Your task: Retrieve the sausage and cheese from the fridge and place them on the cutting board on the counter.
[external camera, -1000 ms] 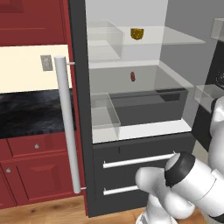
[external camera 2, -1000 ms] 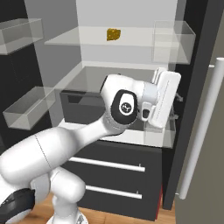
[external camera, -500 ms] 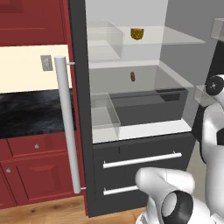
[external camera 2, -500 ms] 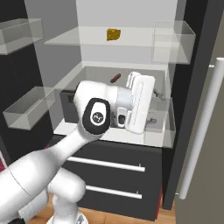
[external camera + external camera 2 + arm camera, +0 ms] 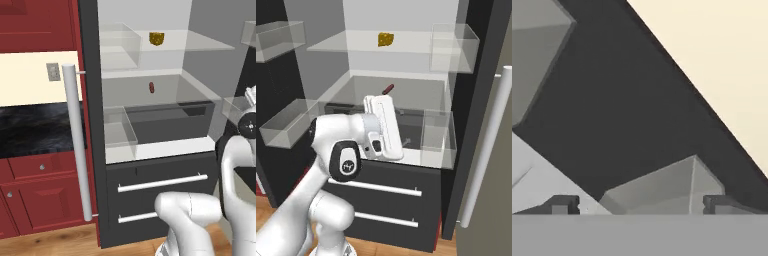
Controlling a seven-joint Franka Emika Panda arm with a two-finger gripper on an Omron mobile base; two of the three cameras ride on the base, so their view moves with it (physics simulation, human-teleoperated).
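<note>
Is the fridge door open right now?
Open. The fridge interior is exposed: cheese on the upper shelf, sausage below, door swung aside.

light: even, bright | shadows: faint | focus: sharp (rendered, no glare)

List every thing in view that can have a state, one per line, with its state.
fridge: door swung open, pale interior showing.
cheese: resting on the upper shelf, untouched.
sausage: on the middle shelf at the back, untouched.
lower drawers: both pushed shut.
red cabinets: drawers and doors shut.
gripper: open, holding nothing, fingertips spread wide.
</note>
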